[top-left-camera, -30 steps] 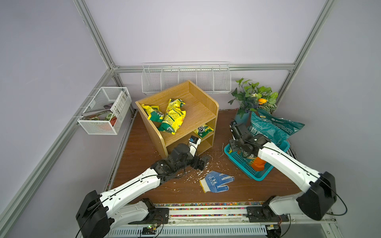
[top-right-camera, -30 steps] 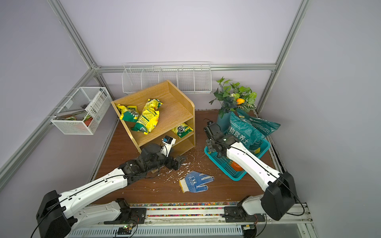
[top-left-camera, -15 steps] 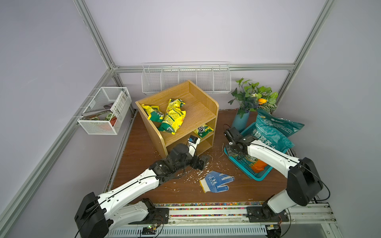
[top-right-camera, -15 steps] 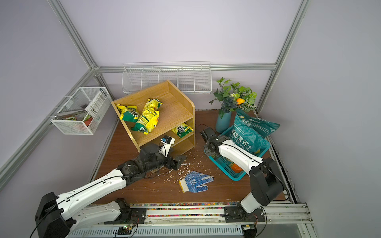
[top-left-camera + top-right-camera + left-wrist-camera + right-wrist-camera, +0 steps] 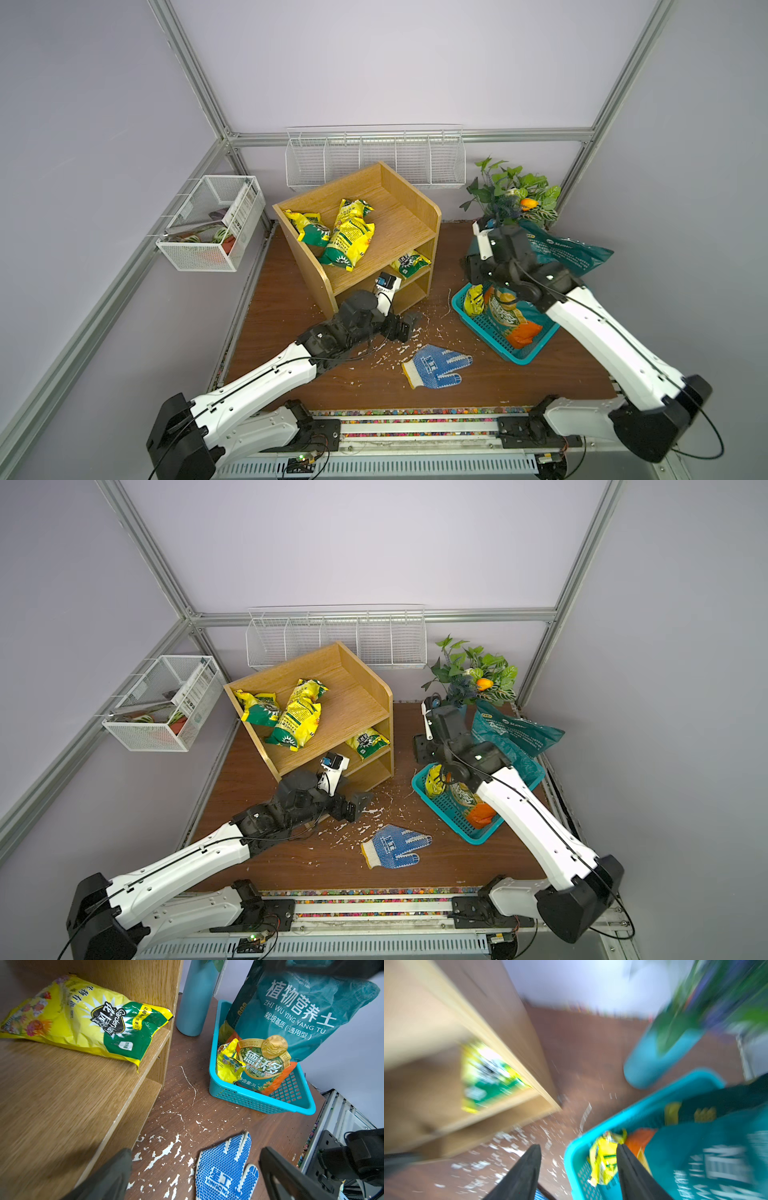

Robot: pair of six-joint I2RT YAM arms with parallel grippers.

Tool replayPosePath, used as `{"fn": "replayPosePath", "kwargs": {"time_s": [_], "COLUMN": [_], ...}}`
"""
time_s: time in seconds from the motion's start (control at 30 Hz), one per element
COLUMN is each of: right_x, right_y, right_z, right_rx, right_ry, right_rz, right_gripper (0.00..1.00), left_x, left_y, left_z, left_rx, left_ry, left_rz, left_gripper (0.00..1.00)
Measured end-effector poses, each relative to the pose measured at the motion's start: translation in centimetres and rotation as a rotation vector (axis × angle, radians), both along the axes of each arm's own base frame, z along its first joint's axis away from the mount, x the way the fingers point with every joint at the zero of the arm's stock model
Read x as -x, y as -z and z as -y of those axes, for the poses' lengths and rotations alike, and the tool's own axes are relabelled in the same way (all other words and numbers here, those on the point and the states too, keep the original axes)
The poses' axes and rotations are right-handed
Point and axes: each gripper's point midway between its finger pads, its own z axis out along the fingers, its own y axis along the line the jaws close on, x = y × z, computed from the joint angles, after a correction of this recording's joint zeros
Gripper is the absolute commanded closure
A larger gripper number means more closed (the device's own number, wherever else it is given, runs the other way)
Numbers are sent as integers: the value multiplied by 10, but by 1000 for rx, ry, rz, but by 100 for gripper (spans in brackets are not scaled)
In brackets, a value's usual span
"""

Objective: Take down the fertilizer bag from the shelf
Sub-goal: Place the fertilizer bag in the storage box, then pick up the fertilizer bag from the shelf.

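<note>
Fertilizer bag [image 5: 83, 1020] lay on middle tier of shelf [image 5: 52, 1095], long axis back-to-front, green end at the lip, just above left end effector [image 5: 195, 1153], wide open and empty; right end effector [image 5: 577, 1146], parted and empty over teal basket [image 5: 643, 1103], seemed the farther.

Matt wooden shelf [image 5: 401, 220] (glossy plastic bag [image 5: 348, 239])

The left gripper [image 5: 409, 322] is stretched low and forward, its jaws spread wide. The right gripper [image 5: 578, 1169] points downward; its jaws seem parted, though the view is blurred.
</note>
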Motion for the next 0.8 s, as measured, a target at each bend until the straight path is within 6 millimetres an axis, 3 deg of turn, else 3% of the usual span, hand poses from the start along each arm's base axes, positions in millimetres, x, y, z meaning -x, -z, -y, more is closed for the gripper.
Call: {"fn": "replayPosePath", "kwargs": {"time_s": [0.13,0.2,0.33,0.47,0.6,0.8], "right_x": [15,31,51,50,40,19], "right_y": [-65,-88,-113,-114,-103,-88], "right_z": [-20,-46,-105,-156,-201,-241], "right_rx": [-120,-173,-295,-404,-466,-520], "right_ry": [-88,-184,-374,-493,-566,-595], "right_rz": [112,141,153,127,99,80], "right_gripper": [36,35,31,27,26,33], "left_x": [2,3,5,8,10,12], "left_y": [3,6,9,7,3,-1], "left_z": [-2,-4,-7,-10,-14,-16], "left_rx": [-4,-10,-15,-4,7,20], "left_ry": [0,0,-1,-6,-11,-15], "left_rz": [-4,-8,-14,-15,-14,-13], "left_gripper": [0,0,0,0,0,0]}}
